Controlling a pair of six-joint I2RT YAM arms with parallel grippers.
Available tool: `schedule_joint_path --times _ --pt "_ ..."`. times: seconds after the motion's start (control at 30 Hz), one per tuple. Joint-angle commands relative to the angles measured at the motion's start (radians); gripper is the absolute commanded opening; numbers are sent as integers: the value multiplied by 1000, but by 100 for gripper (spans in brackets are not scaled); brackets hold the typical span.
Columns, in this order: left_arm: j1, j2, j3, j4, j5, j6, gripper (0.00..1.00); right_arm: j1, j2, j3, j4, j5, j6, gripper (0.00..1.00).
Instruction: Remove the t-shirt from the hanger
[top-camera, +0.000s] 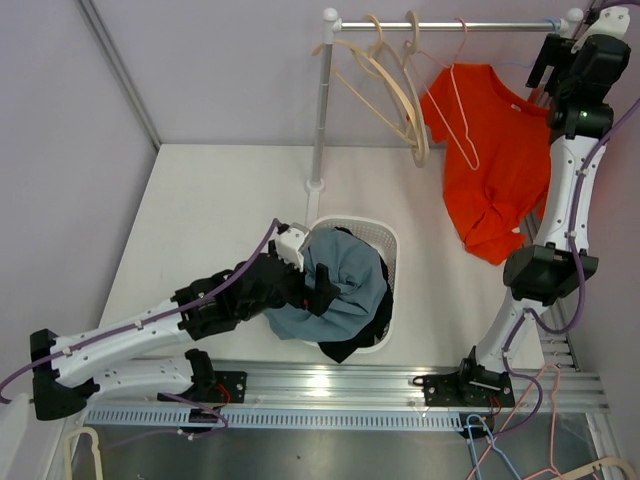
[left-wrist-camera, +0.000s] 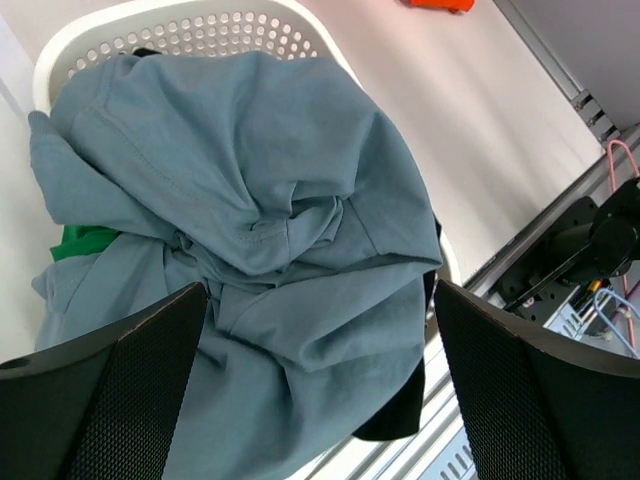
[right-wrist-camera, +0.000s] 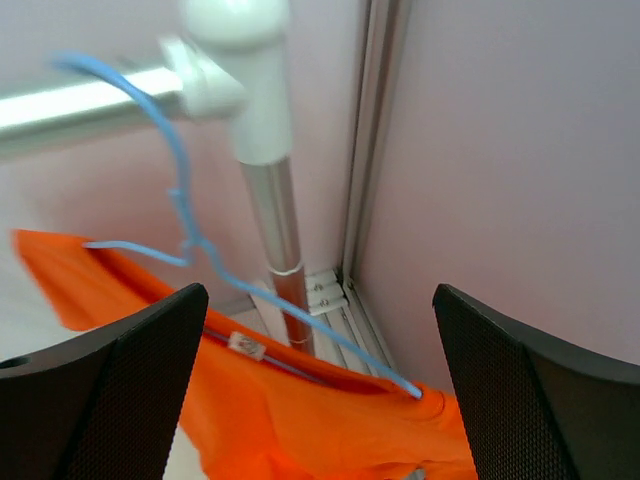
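An orange t-shirt (top-camera: 495, 160) hangs on a thin blue hanger (right-wrist-camera: 300, 320) hooked over the rail (top-camera: 450, 24) at its right end. In the right wrist view the shirt's collar and shoulder (right-wrist-camera: 330, 430) lie just below the jaws. My right gripper (top-camera: 548, 62) (right-wrist-camera: 318, 295) is open and empty, raised beside the rail's right post and right above the hanger's shoulder. My left gripper (top-camera: 318, 285) (left-wrist-camera: 318, 290) is open and empty, hovering over a grey-blue shirt (left-wrist-camera: 270, 180) heaped in the white laundry basket (top-camera: 388, 240).
Cream hangers (top-camera: 390, 80) and a pink hanger (top-camera: 462, 110) hang empty on the rail left of the orange shirt. The rack's left post (top-camera: 322, 110) stands behind the basket. The basket (left-wrist-camera: 200, 30) also holds green (left-wrist-camera: 80, 242) and black cloth (left-wrist-camera: 400, 405). Loose hangers (top-camera: 500, 450) lie by the near rail.
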Motion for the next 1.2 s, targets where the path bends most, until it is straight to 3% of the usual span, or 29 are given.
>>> schedule_joint_path --times 0.0,0.13,0.23,0.37,0.4,0.53,0.77,0.93,1.1,1.13,1.17 --pt "29 18 11 101 56 21 99 -36 89 60 -34 -47 -48 99" --pt "60 73 22 119 90 38 100 -56 172 159 -114 -145 -58 97" --pt "67 108 33 118 96 54 99 -64 165 146 -128 -323 -32 91" --pt "72 116 28 130 114 58 99 -61 107 55 -107 -455 16 68" --pt "72 113 28 133 116 58 99 -53 90 34 -92 -460 16 67" --pt "72 101 7 142 118 58 99 -21 14 -46 -61 -430 5 67" --pt "74 79 -12 148 128 55 99 28 -45 -37 -82 -397 -1 69" --pt "74 70 -19 151 131 54 99 43 -42 -74 8 -351 17 69" --pt "72 76 -25 153 122 65 100 57 57 -15 79 -206 33 49" --pt "74 76 -25 151 116 70 100 59 66 -12 96 -190 37 34" --pt "72 76 -25 150 110 73 100 60 79 -5 111 -172 45 27"
